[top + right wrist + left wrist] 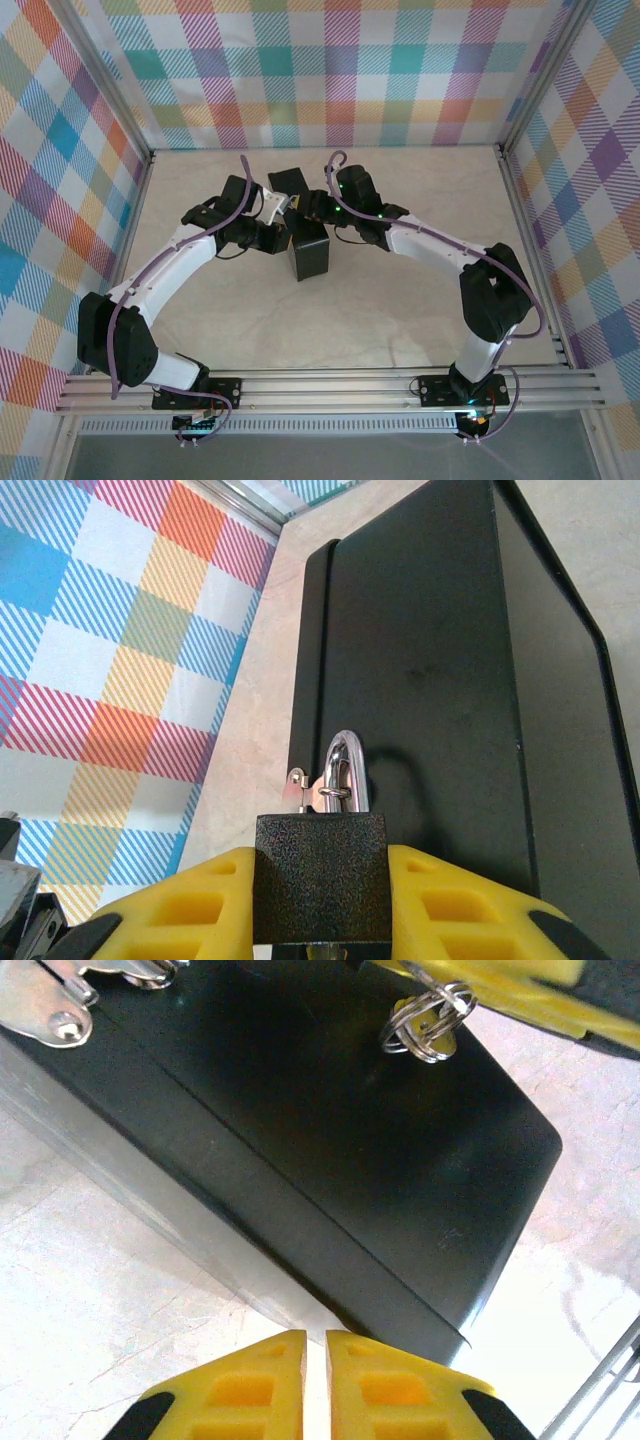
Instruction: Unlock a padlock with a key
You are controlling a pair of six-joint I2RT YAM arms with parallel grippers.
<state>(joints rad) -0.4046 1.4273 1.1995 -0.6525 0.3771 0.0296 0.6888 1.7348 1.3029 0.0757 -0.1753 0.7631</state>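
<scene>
The dark, speckled padlock [320, 880] is clamped between the yellow fingers of my right gripper [320, 905]. Its silvery shackle [345, 765] passes through the small metal hasp [305, 790] on the black box [440, 680]. In the left wrist view a silvery key ring [428, 1022] hangs under the right gripper's yellow finger [500, 985], over the box [330, 1160]; the key's blade is hidden. My left gripper [315, 1360] is shut, with only a thin slit between its pads and nothing in it, just off the box's edge. From above, the left gripper [272, 207] and right gripper [305, 205] meet over the box [308, 255].
The box stands mid-table on the pale marble-look tabletop [400, 320]. Metal frame posts and checked cloth walls [330, 70] close in the table on three sides. Open tabletop lies in front of the box and to both sides.
</scene>
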